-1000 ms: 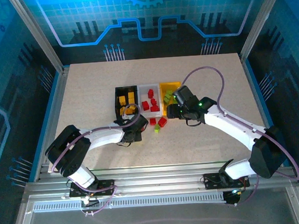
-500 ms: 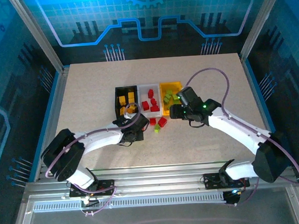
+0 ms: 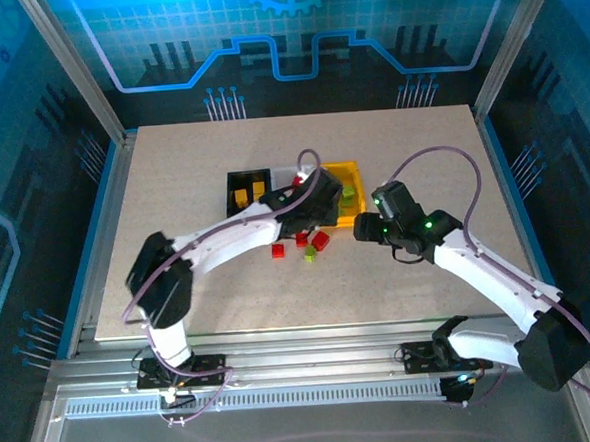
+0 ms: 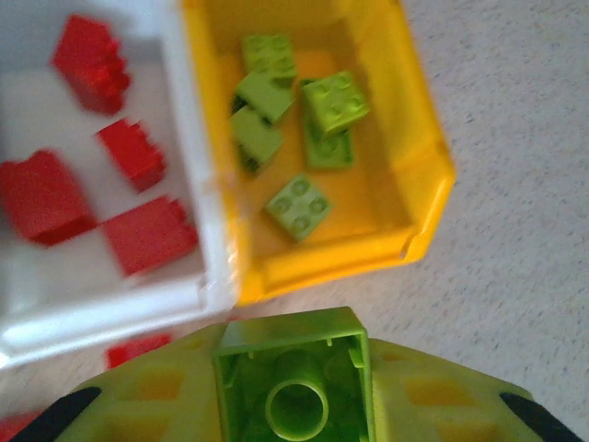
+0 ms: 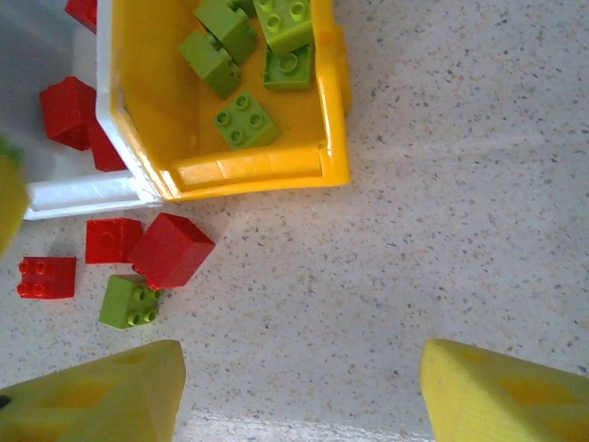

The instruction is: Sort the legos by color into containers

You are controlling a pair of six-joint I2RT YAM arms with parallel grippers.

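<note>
Lego bricks and three sorting bins, middle of the table.
Black bin [image 3: 247,174], white bin [image 4: 207,230] and yellow-orange bin [image 5: 248,180] stand in a row, left to right. The black one holds yellow-orange bricks [image 3: 241,196], the white red bricks [image 4: 147,235], the yellow-orange several light green bricks [image 5: 244,120]. Three loose red bricks [image 5: 170,249] and one loose green brick [image 5: 129,302] lie on the table just before the white bin's near wall. A further light green brick [image 4: 294,368], hollow underside showing, sits clamped in the left gripper [image 4: 294,396].
</note>
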